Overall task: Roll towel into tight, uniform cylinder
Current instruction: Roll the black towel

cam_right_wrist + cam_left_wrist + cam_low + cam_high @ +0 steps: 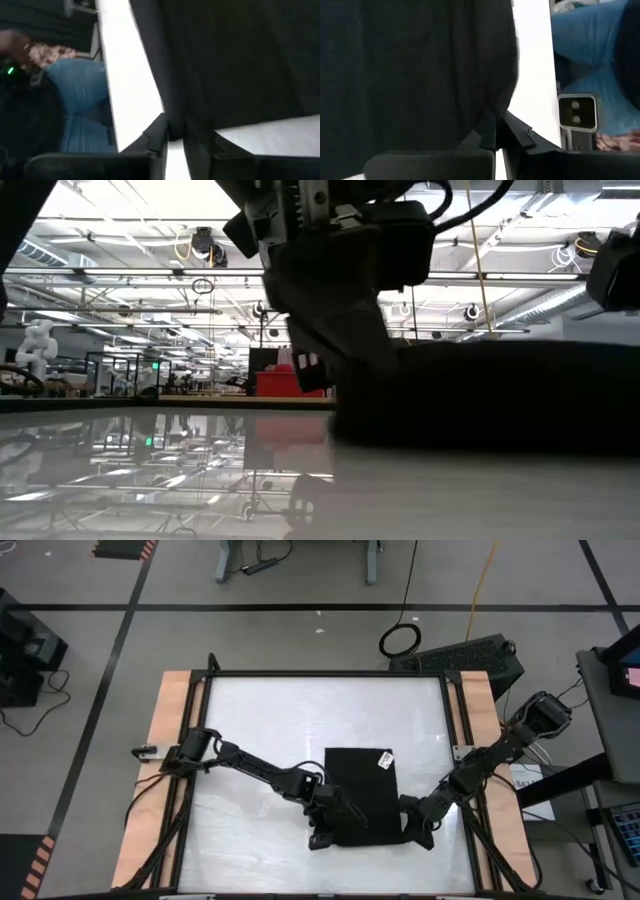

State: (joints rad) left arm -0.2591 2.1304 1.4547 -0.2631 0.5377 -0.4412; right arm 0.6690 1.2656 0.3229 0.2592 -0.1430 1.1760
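Observation:
The black towel [360, 795] lies spread on the white tabletop [270, 730], its small white tag [384, 759] at the far right corner. My left gripper [335, 823] is at the towel's near left corner and is shut on the cloth. My right gripper [412, 823] is at the near right corner, slightly open and opening. In the low view the towel [500, 395] is a dark mound beside the left gripper's body [340, 300]. My left gripper pinches the towel's left edge at the near corner [493, 116] between its two fingers [487, 135]. It comes slanting down from the table's left. The cloth puckers at the fingertips; the rest of the towel lies on the table. My right gripper is opening to release the towel's right edge at the near corner [174, 119]. It comes slanting down from the table's right. The cloth gathers into folds at the fingertips; the rest lies on the table.
Wooden side boards [165, 750] and a black frame [325, 673] border the tabletop. Bare white surface lies to the far side and left of the towel. Something blue [590, 45] shows beyond the table's edge in both wrist views.

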